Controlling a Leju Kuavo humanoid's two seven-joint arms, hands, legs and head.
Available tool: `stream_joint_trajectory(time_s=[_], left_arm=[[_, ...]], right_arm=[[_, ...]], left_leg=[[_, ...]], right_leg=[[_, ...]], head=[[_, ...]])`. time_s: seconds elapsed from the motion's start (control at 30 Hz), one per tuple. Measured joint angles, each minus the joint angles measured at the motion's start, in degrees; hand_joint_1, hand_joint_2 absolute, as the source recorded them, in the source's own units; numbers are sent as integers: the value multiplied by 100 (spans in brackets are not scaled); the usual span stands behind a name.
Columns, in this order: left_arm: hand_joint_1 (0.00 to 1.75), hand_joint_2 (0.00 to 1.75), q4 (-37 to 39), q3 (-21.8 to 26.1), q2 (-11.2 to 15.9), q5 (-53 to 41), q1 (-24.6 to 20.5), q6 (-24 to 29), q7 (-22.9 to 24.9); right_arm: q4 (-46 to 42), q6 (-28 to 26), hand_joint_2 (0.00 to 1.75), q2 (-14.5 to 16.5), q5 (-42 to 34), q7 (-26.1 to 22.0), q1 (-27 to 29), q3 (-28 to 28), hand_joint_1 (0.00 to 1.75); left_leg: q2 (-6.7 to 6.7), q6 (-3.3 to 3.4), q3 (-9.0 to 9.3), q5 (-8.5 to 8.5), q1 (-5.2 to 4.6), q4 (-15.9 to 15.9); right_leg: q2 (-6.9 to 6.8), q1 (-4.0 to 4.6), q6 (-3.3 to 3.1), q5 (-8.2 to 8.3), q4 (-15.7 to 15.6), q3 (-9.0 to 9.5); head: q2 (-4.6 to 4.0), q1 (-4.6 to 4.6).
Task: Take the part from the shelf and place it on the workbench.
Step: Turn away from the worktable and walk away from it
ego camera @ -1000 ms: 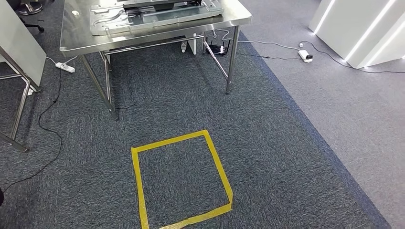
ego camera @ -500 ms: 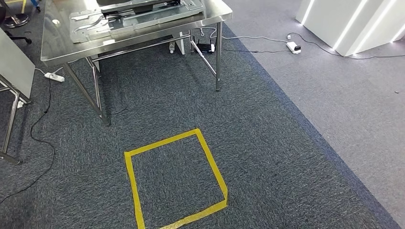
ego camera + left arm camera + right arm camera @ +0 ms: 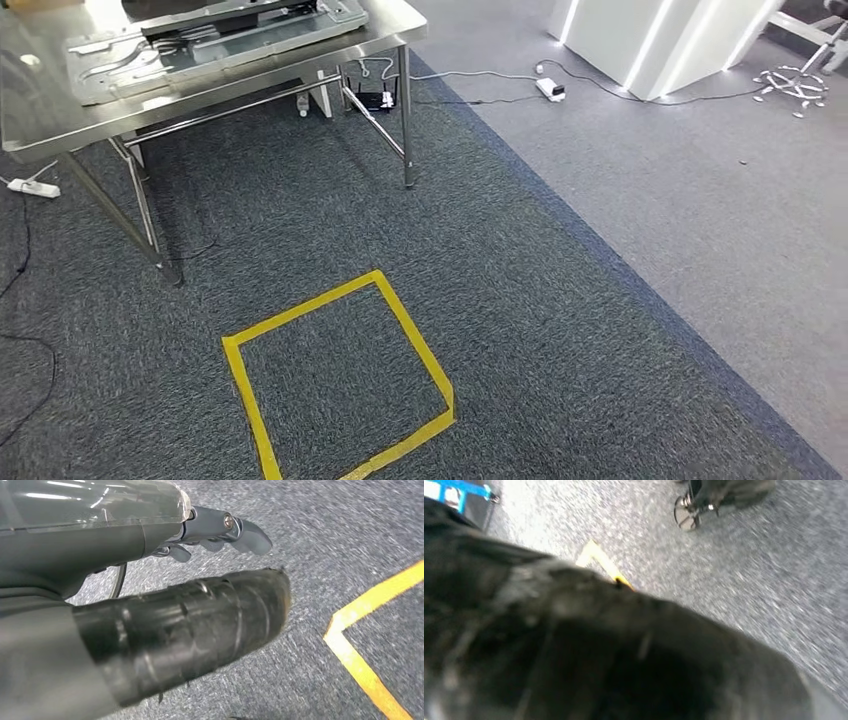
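In the head view, the steel workbench (image 3: 35, 120) stands at the upper left with flat metal plates (image 3: 200, 35) lying on its top. My left hand (image 3: 180, 615) hangs above the dark carpet. Its black-taped thumb and grey fingers (image 3: 245, 530) are apart with nothing between them. My right hand (image 3: 574, 650) is a blurred dark mass close to the lens, so how its fingers lie cannot be made out. No part is seen in either hand.
A yellow tape square (image 3: 300, 308) marks the dark carpet in front of the workbench. Lighter grey floor lies to the right, with white lit panels (image 3: 650, 40), a power strip (image 3: 550, 88) and cables. A chair base (image 3: 795, 80) stands far right.
The whole picture has slid leftward: the camera has turned right. The workbench and tape square now sit further left, and more of the lit panels and grey floor shows.
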Motion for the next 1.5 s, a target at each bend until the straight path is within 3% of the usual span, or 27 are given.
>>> stream_joint_trajectory(time_s=[0.07, 0.13, 0.2, 0.27, 0.33, 0.4, 0.47, 0.5, 0.53, 0.57, 0.63, 0.7, 0.77, 0.83, 0.9, 0.97, 1.0, 1.03, 1.07, 1.13, 1.2, 1.27, 1.3, 1.37, 1.43, 1.47, 1.5], left_arm=[[0, 0, 0, 2, 0, 5, -9, 0, -6], [0, 0, 0, 5, 2, 10, -15, 0, -9], [0, 0, 0, 14, 4, 24, -27, 0, -11], [0, 0, 0, 19, 5, 37, -46, 0, -4], [0, 0, 0, 23, 7, 42, -47, 0, 22], [0, 0, 0, 34, 13, 46, -33, 0, 64], [0, 0, 0, 46, 18, 58, -14, 0, 103], [0, 0, 0, 51, 20, 64, -7, 0, 114], [0, 0, 0, 59, 22, 69, -2, 0, 120], [0, 0, 0, 70, 26, 73, 1, 0, 121], [0, 0, 0, 103, 49, 80, 12, 0, 121], [0, 0, 0, 129, 73, 81, 3, 0, 121], [0, 0, 0, 137, 79, 81, -30, 0, 121], [0, 0, 0, 139, 80, 89, -32, 0, 121], [0, 0, 0, 143, 84, 97, -11, 0, 121], [0, 0, 0, 144, 88, 98, 2, 0, 125], [0, 0, 0, 145, 89, 98, 1, 0, 128], [0, 0, 0, 145, 89, 98, -2, -1, 132], [0, 0, 0, 146, 87, 98, -5, -1, 134], [0, 0, 0, 146, 84, 98, -8, -2, 137], [0, 0, 0, 146, 84, 98, -16, -2, 138], [0, 0, 0, 146, 84, 98, -39, -2, 141], [0, 0, 0, 146, 84, 98, -48, -1, 144], [0, 0, 0, 148, 85, 96, -46, 0, 152], [0, 0, 0, 148, 85, 91, -29, 1, 161], [0, 0, 0, 148, 84, 86, -22, 2, 166], [0, 0, 0, 148, 83, 82, -17, 3, 169]], right_arm=[[48, 12, 0, 1, 32, 4, 2, 36, 0], [76, 43, 0, 1, 57, 5, -13, 70, 0], [105, 75, 0, 1, 84, 9, -27, 104, 0], [127, 87, 0, 1, 119, 36, -24, 121, 0], [143, 97, 0, 0, 161, 87, -29, 141, 0], [160, 103, 0, 0, 188, 145, -36, 168, 0], [181, 116, 0, 1, 209, 199, -32, 191, 0], [193, 127, 0, 4, 219, 219, -29, 199, 0], [205, 139, 0, 7, 225, 236, -27, 204, 0], [217, 154, 0, 14, 230, 249, -27, 208, 0], [240, 175, 0, 37, 235, 269, -37, 219, 0], [261, 185, 0, 60, 240, 279, -41, 231, 0], [270, 187, 0, 68, 241, 280, -22, 238, 0], [274, 186, 0, 69, 244, 287, -10, 243, 0], [276, 182, 0, 68, 248, 304, -21, 250, 0], [279, 179, 0, 68, 251, 322, -30, 256, 0], [279, 178, 0, 68, 251, 327, -31, 257, 0], [280, 178, 0, 68, 252, 331, -29, 258, 0], [280, 176, 0, 68, 252, 334, -26, 258, 0], [280, 175, 0, 68, 254, 338, -31, 258, 0], [281, 175, 0, 68, 258, 340, -40, 260, 0], [282, 175, 0, 67, 262, 343, -39, 260, 0], [282, 175, 0, 68, 263, 344, -38, 261, 0], [282, 175, 0, 71, 264, 352, -47, 262, 0], [282, 175, 0, 73, 267, 369, -56, 262, 0], [282, 175, 0, 73, 270, 379, -57, 262, 0], [282, 175, 0, 73, 275, 387, -55, 262, 0]], left_leg=[[116, -38, 22, -33, 1, 23], [213, -106, 31, -92, -28, 72], [308, -171, 43, -139, -57, 105], [352, -230, 78, -176, -39, 121], [144, -289, 6, -360, -9, 341], [-133, -325, -303, -753, 5, 1021], [-215, -333, -640, -1003, 6, 1719], [-223, -325, -696, -951, 5, 1804], [-232, -309, -659, -799, 5, 1685], [-279, -280, -524, -556, 4, 1345], [-536, -205, -225, -196, 2, 576], [-700, -159, -104, -98, -12, 217], [-605, -125, -75, -70, -10, 165], [-459, -60, -17, -12, 12, 74], [-292, -15, 0, 15, 10, 23], [-130, -4, -8, 1, -1, 31], [-51, -10, -6, -11, -2, 36], [21, -21, 2, -26, -1, 42], [86, -38, 16, -46, 1, 54], [194, -99, 43, -103, -12, 94], [284, -170, 65, -151, -38, 124], [375, -226, 102, -172, -42, 122], [349, -254, 111, -209, -30, 149], [128, -299, -5, -442, -2, 447], [-138, -317, -351, -838, 10, 1194], [-194, -321, -536, -976, 11, 1573], [-216, -319, -653, -1001, 11, 1792]], right_leg=[[-121, -21, 4, 364, -618, 340], [-348, 11, -40, 611, -1317, 705], [-411, 51, -104, 625, -1519, 785], [-286, 45, -172, 639, -1530, 769], [-179, 24, -245, 672, -1562, 772], [-68, 18, -292, 692, -1573, 760], [74, 33, -308, 696, -1564, 746], [157, 39, -309, 696, -1556, 744], [239, 44, -308, 696, -1544, 746], [328, 47, -307, 695, -1533, 751], [473, 54, -289, 692, -1504, 734], [590, 38, -229, 704, -1490, 692], [667, 17, -150, 724, -1501, 671], [460, 35, -90, 604, -1323, 588], [137, 44, -46, 253, -719, 296], [33, 15, -6, -33, -42, -37], [15, -2, 12, -28, 76, -88], [-9, -18, 26, 84, -35, -20], [-61, -31, 33, 270, -354, 156], [-308, -24, 11, 574, -1138, 577], [-439, 15, -49, 646, -1481, 747], [-329, 35, -117, 650, -1487, 730], [-273, 28, -152, 664, -1505, 728], [-159, 3, -229, 698, -1541, 728], [-38, 10, -277, 715, -1543, 707], [36, 19, -287, 720, -1538, 696], [118, 28, -291, 722, -1530, 692]], head=[[0, 0], [0, -2], [0, -8], [0, -10], [0, -10], [0, -13], [0, -13], [0, -13], [0, -13], [0, -14], [0, -12], [0, -11], [0, -11], [0, -1], [0, 14], [0, 21], [0, 21], [0, 22], [0, 22], [0, 21], [0, 15], [0, 9], [0, 8], [0, 5], [0, 2], [0, 1], [0, 1]])
